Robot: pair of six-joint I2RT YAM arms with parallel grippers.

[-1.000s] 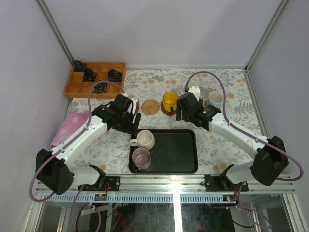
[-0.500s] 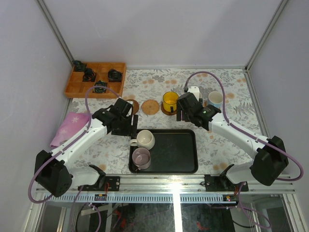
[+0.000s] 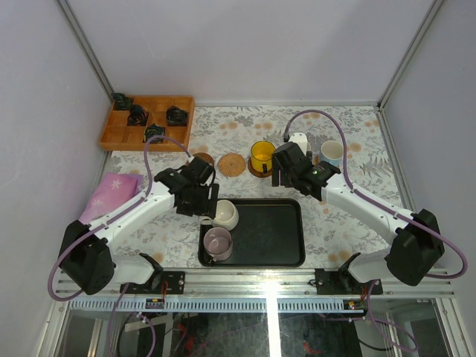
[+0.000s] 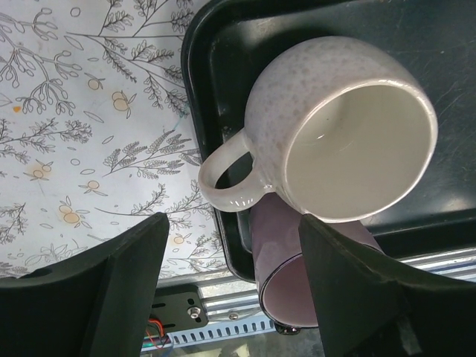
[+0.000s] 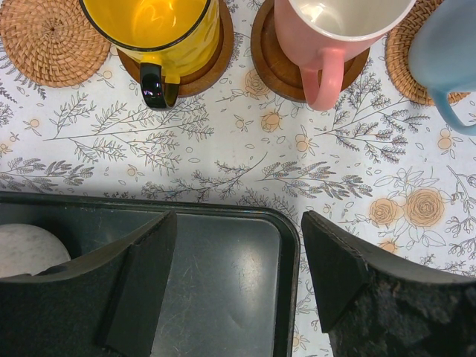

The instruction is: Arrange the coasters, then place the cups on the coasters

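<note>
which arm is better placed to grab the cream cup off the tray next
Left. The left gripper hangs open right over the cream cup in the tray. The right gripper, also open, sits at the tray's far edge beside the yellow cup, farther from it.

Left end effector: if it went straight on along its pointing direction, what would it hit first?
Likely the cream cup, near its handle, standing in the black tray; depth is uncertain.

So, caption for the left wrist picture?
Open left claw above the cream cup and lilac cup in the black tray.
</note>
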